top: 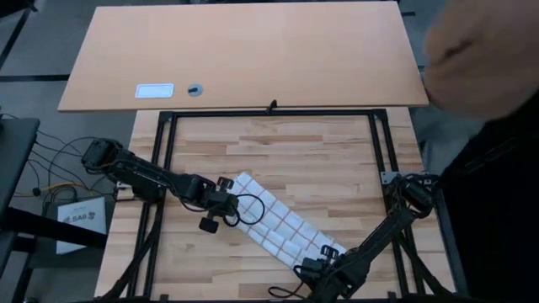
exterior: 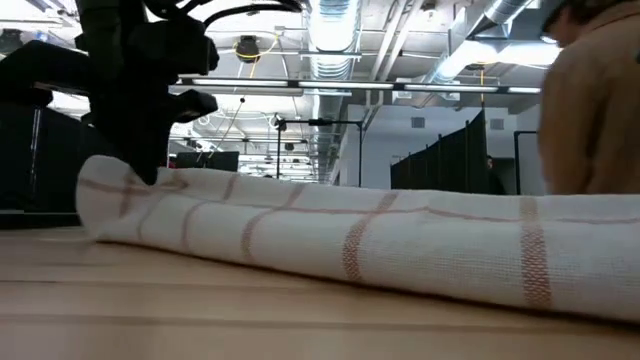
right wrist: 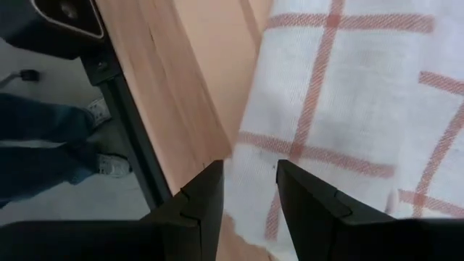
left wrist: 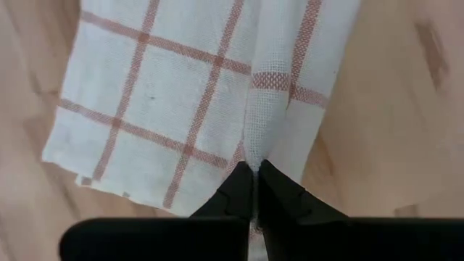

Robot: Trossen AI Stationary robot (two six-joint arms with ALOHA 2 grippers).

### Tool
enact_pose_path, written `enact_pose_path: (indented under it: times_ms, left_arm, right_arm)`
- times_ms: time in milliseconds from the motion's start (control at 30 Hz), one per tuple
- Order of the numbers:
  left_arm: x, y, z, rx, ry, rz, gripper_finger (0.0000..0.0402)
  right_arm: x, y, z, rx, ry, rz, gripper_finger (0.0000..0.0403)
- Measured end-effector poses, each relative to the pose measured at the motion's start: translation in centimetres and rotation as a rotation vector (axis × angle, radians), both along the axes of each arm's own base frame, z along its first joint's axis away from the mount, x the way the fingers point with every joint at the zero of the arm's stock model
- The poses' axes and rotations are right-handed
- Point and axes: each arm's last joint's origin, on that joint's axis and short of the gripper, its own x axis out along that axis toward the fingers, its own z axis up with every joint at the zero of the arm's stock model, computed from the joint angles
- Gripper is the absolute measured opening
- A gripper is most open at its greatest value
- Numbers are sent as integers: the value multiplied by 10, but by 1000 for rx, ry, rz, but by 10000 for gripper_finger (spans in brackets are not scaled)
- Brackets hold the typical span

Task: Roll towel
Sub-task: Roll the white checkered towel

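My left end effector (left wrist: 255, 174) pinches a raised fold of the towel (top: 274, 220) mid-desk; my right end effector (right wrist: 249, 190) straddles its corner at the desk's (top: 337, 151) near edge, fingers spread.

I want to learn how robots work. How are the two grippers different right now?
The left gripper is shut, pinching a ridge of the towel; the right gripper has its fingers apart with cloth between them. The left one is at the towel's far end, the right one at its near end. Both have dark fingers.
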Motion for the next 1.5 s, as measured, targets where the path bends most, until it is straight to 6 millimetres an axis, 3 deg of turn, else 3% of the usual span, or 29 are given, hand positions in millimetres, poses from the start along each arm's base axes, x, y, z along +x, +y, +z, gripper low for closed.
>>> enact_pose_path:
  times_ms: [433,567,700,800,967,1100,1233,1400,1500]
  left_arm:
    - [22,8,12,167,-208,-107,97]
    - [21,12,22,226,-190,-47,112]
    - [5,-5,56,125,-115,-18,112]
    - [-12,-17,61,-74,42,-3,108]
    - [-19,-27,31,-171,81,-32,100]
    - [-16,-16,1,-126,72,-4,96]
    - [-7,0,-3,-14,-6,12,96]
    - [14,20,0,-4,-144,8,95]
    - [21,30,-21,-29,-101,5,95]
  right_arm:
    - [6,5,2,60,-56,-14,118]
    - [8,6,3,75,-83,-11,118]
    - [12,8,5,85,-134,2,118]
    - [14,4,4,57,-130,10,118]
    - [21,-4,4,-2,-166,30,118]
    - [25,-8,4,-7,-171,29,118]
    - [25,-7,4,-3,-174,29,118]
    - [20,-2,4,14,-168,5,118]
    - [18,0,4,24,-166,-12,118]
